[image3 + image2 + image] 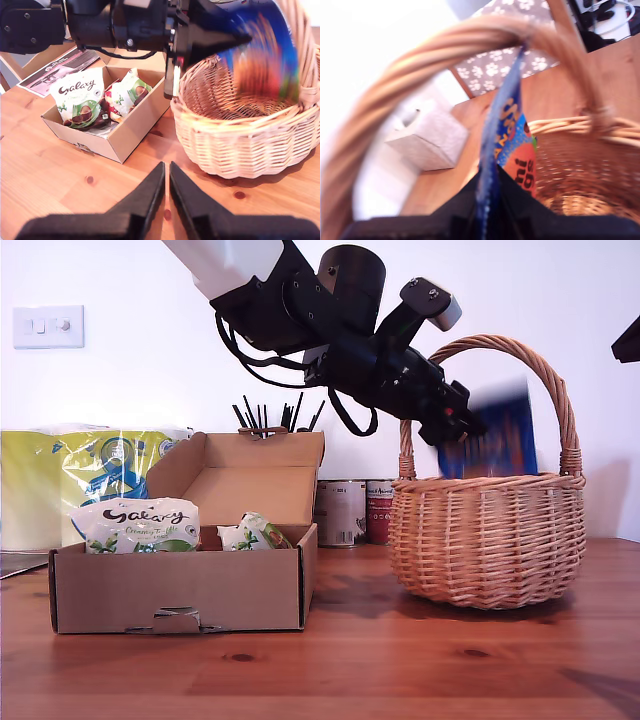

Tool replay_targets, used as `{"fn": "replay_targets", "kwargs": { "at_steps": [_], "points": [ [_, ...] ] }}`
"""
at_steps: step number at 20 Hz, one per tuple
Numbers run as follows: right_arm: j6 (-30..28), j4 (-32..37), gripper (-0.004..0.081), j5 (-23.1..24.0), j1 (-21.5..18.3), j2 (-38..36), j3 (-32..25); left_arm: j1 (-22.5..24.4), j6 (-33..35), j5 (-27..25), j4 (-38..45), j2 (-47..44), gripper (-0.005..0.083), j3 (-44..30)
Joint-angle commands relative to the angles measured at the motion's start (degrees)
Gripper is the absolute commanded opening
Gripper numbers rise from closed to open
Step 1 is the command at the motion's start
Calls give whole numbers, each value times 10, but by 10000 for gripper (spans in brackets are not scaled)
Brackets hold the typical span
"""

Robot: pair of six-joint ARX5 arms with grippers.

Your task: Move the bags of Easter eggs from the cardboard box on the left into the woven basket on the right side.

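Wooden tabletop (420,670) under a white wall, light switch (48,326) mounted on it.

Clamped with my first gripper (465,430) on the dark blue bag (500,435), pinched by its edge and blurred. Hangs just beyond the jaws, under the arched handle and over the open mouth of the woven basket (487,540). Seen along my first gripper (487,210): blue bag (512,135) rising edge-on straight out of the jaws, orange print on its face, basket (570,165) interior directly beneath and bare where visible, white tissue box (427,140) further out beyond the handle.

Behind and below that arm, away from the basket: cardboard box (180,590), lid flap upright, with the white Galaxy bag (135,523) and a white-green-red bag (255,533) inside. Tin cans (350,510) between box and basket, against the wall; yellow-and-blue towel pack (60,480) behind the box.

Low over the tabletop with my second gripper (166,195), jaws drawn almost together, only a thin slit, nothing between. Ahead of it: box (132,135) to one side holding Galaxy bag (77,97) and white-green-red bag (127,92), basket (240,140) to the other, my first gripper (240,37) and blue bag (262,55) above the basket rim.
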Motion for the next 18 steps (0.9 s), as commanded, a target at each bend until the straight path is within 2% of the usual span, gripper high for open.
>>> {"fn": "replay_targets", "kwargs": {
  "at_steps": [1, 4, 6, 7, 10, 14, 18],
  "points": [
    [-4, 3, -12, 0, 2, 0, 9, -1, 12, -1, 2, 18, 465, 0],
    [-4, 2, -12, 0, 2, 0, 9, -2, 12, -5, -37, -4, 460, 0],
    [-4, 3, -12, 0, 2, 0, 9, -2, 10, -5, -96, -38, 394, 0],
    [-4, 3, -12, 0, 2, 0, 9, -2, 9, -5, -133, -57, 321, 0],
    [-4, 3, -12, 0, 2, 0, 9, 0, 7, -6, -257, -125, -34, 0],
    [-4, 5, -12, 0, 2, 0, 9, 28, -63, -10, -394, -198, -19, 0],
    [-4, 7, -13, 0, 2, 0, 9, 91, -68, 21, -489, -227, -19, -10]
  ]
}}
